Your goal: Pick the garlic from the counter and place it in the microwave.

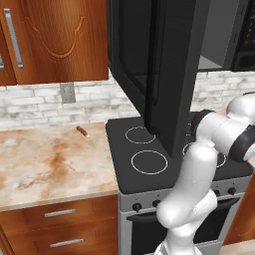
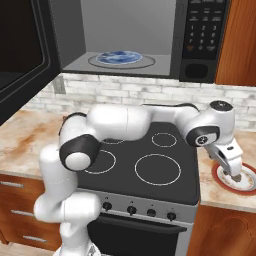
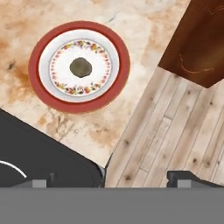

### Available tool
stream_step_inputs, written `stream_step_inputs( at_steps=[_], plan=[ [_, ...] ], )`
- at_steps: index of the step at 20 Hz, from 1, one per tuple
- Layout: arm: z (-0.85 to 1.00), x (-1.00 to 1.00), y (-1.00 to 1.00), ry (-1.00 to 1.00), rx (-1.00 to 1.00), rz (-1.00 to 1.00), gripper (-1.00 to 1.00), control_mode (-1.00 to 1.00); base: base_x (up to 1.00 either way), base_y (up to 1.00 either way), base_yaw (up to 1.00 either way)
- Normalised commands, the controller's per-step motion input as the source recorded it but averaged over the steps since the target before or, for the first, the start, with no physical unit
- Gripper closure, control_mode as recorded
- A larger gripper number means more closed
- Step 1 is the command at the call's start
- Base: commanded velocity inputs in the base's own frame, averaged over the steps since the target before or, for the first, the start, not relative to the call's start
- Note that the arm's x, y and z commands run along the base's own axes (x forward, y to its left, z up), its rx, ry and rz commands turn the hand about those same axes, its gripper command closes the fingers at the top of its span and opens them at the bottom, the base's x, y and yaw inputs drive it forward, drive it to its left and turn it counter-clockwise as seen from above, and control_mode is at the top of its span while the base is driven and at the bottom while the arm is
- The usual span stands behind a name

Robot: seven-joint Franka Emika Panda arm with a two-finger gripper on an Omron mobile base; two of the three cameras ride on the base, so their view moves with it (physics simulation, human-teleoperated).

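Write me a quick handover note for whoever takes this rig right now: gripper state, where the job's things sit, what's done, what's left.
Gripper: open, holding nothing, hanging above the red-rimmed plate on the counter right of the stovetop.
Garlic: probably the small dark lump at the middle of that plate; too blurred to be sure.
Microwave: door swung wide open, a blue plate inside.
Done: door open, arm brought over the plate.
Left: lower, grasp the lump, lift it and set it inside the microwave.
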Motion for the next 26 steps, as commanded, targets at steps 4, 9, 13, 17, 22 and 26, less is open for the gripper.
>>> stream_step_inputs(
  at_steps=[4,9,13,17,22,26],
  plan=[
    [-0.33,0.33,-0.07,0.0,0.0,0.13,-1.0,-1.0,0.0,0.0,0.0],
    [-0.32,0.35,-0.04,0.0,-0.03,0.1,-1.0,-1.0,0.0,0.0,0.0],
    [-0.2,0.61,-0.32,0.0,-0.01,0.11,-1.0,-1.0,0.0,0.0,0.0],
    [-0.18,0.53,-0.27,0.04,-0.06,0.12,-1.0,-1.0,0.0,0.0,0.0],
    [-0.26,0.28,-0.45,0.03,-0.06,0.12,-1.0,-1.0,0.0,0.0,0.0],
    [-0.41,0.2,-0.23,0.08,-0.06,0.15,-1.0,-1.0,0.0,0.0,0.0]
  ],
)
